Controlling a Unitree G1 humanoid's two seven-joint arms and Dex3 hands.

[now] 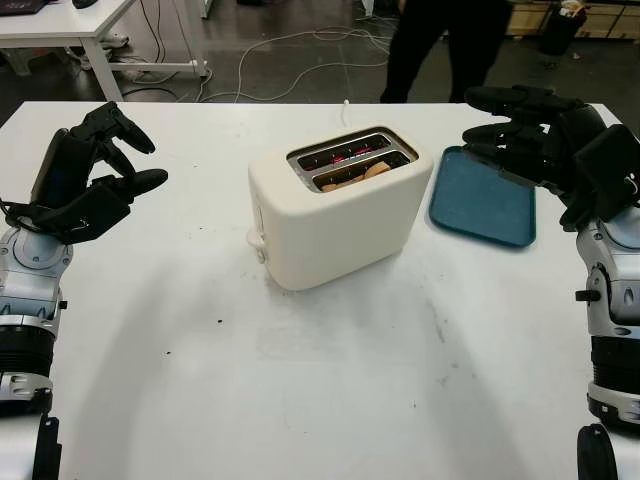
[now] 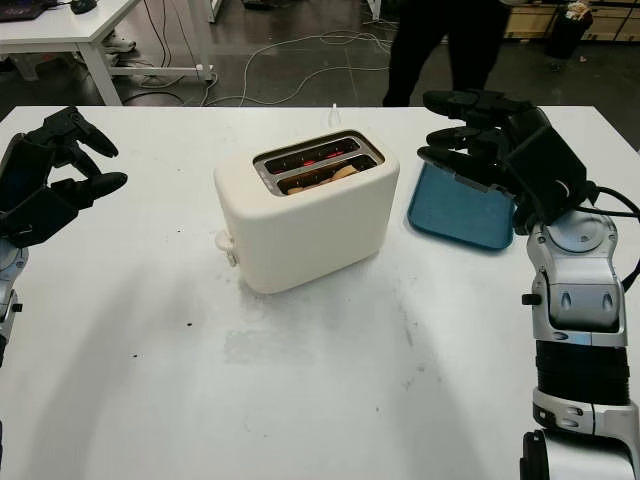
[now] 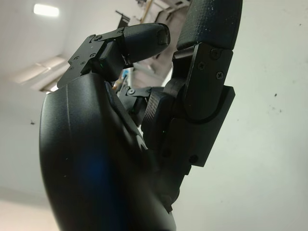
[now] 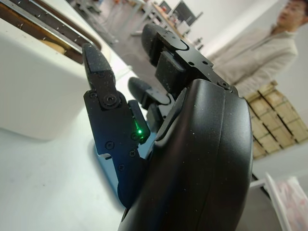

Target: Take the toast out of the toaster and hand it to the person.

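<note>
A cream-coloured 2-slot plastic toaster [image 1: 335, 205] is seen standing near the middle of the white table [image 1: 330, 390], and 1 slice of light brown toast [image 1: 368, 172] is seen sitting low in the slot nearer the robot, its top edge just showing; red glow is seen in the farther slot. 1 dark teal rectangular tray [image 1: 482, 208] is laid flat just beside the toaster on the robot's right, apart from it. The black three-finger left hand [image 1: 95, 180] is held above the table's left side, well apart from the toaster, with nothing in it. The black three-finger right hand [image 2: 485, 140] is held open over the far part of the tray, its fingertips pointed toward the toaster without touching it, and nothing is grasped. In the head views a person in dark trousers [image 1: 440, 40] is seen standing beyond the far table edge, cut off above the legs; in the right wrist view the person's light sweater [image 4: 262, 53] is seen behind the right hand, with stacked wooden crates [image 4: 276, 115] beside it, and a corner of the toaster is caught at the edge. In the left wrist view the left hand's shell and fingers [image 3: 144, 41] are seen above the bare white tabletop. 2 robot hands, 1 toaster, 1 toast and 1 tray are counted.
</note>
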